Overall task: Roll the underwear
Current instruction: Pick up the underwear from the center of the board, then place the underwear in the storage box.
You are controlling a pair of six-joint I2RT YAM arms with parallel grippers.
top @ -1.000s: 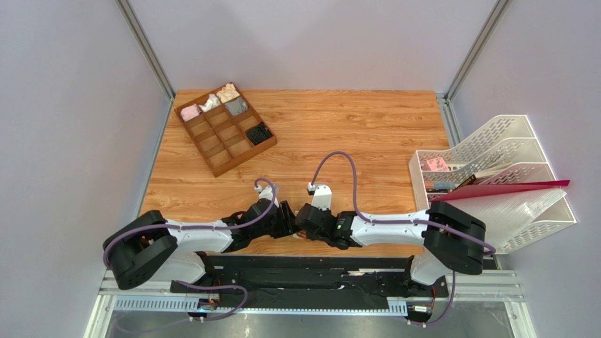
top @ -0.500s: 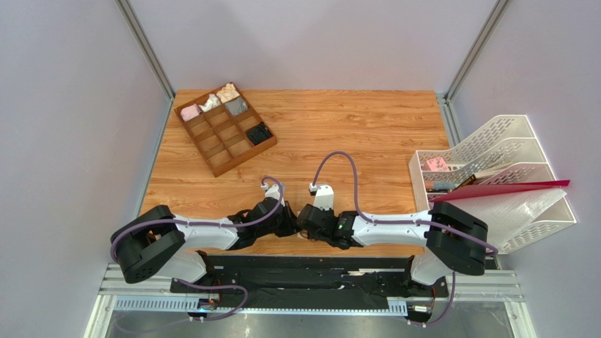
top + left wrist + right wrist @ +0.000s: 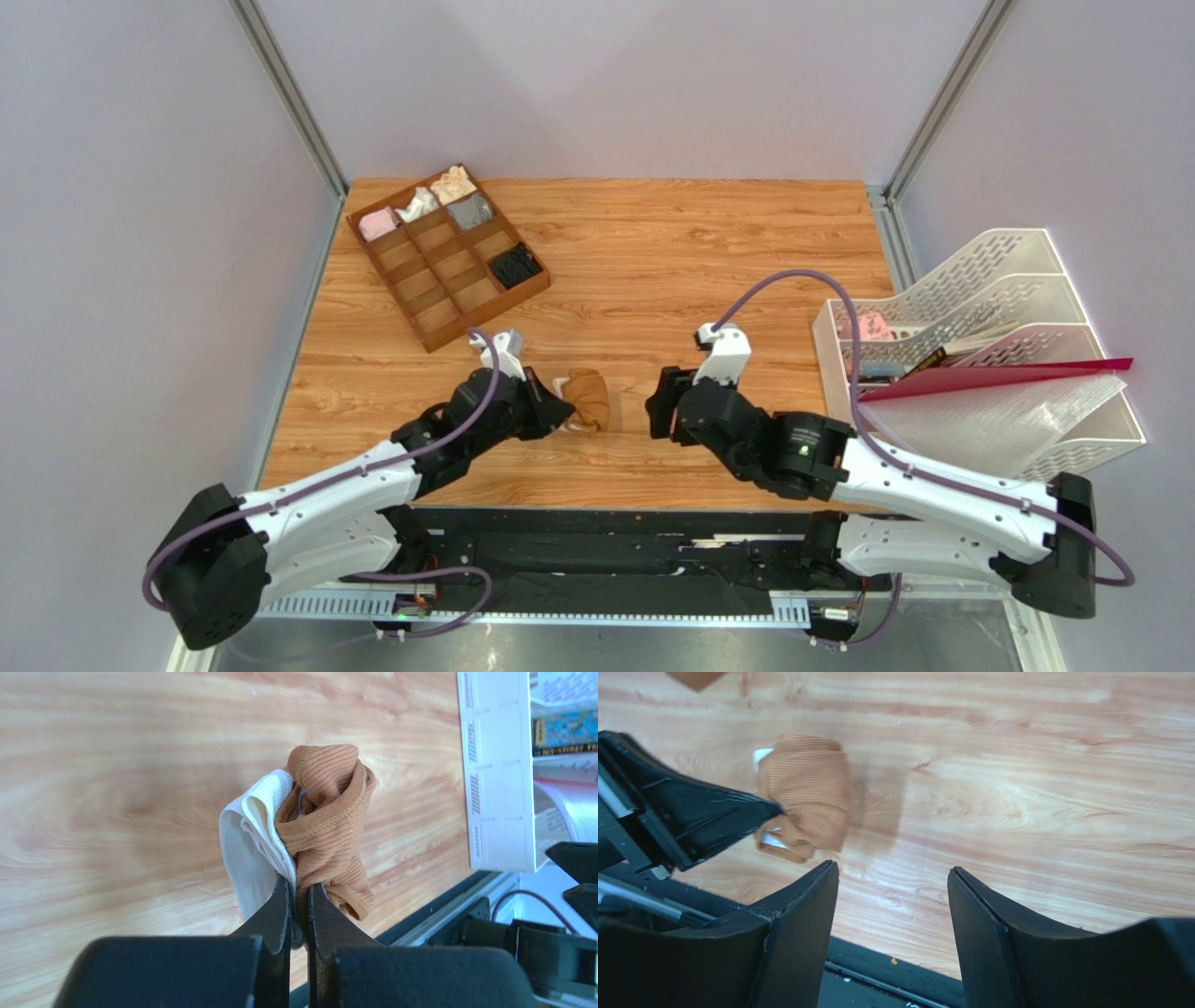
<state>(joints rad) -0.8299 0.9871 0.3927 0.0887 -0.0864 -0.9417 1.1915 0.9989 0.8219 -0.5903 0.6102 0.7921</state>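
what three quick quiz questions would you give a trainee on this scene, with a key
1. True or false: the right gripper is open and holds nothing.
2. Multiple choice: the underwear is A) spread flat, B) bunched into a compact bundle, C) inside the wooden tray.
3. Short answer: which gripper is shut on it?

Key: 1 true; 2 B; 3 the left gripper.
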